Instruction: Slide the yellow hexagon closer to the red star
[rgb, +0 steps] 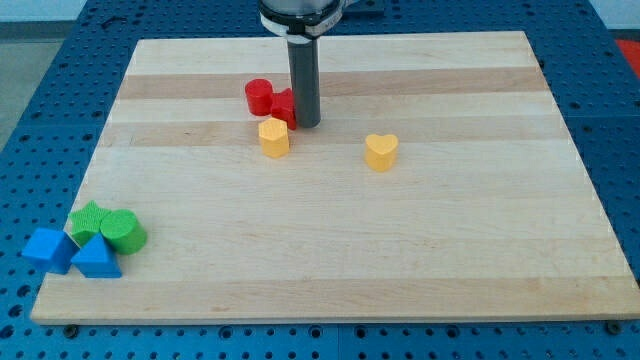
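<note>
1. My tip (306, 125) rests on the wooden surface (330, 250), touching the red star (284, 106) at its 3 o'clock side.
2. My end effector is a bare rod, grasping nothing.
3. The yellow hexagon (273, 137) sits just beside the star, at its 6 o'clock.
4. A red cylinder (259, 96) touches the star at 10 o'clock.
5. A yellow heart (381, 151) lies at the hexagon's 3 o'clock, well apart.

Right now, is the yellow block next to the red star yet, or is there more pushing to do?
Nearly done. The yellow hexagon already sits just below the red star, almost touching it. My tip is beside both, on the view's right, hiding part of the star. A red cylinder is at the star's left. What's left: maybe a tiny nudge. The yellow heart stays apart.
</note>
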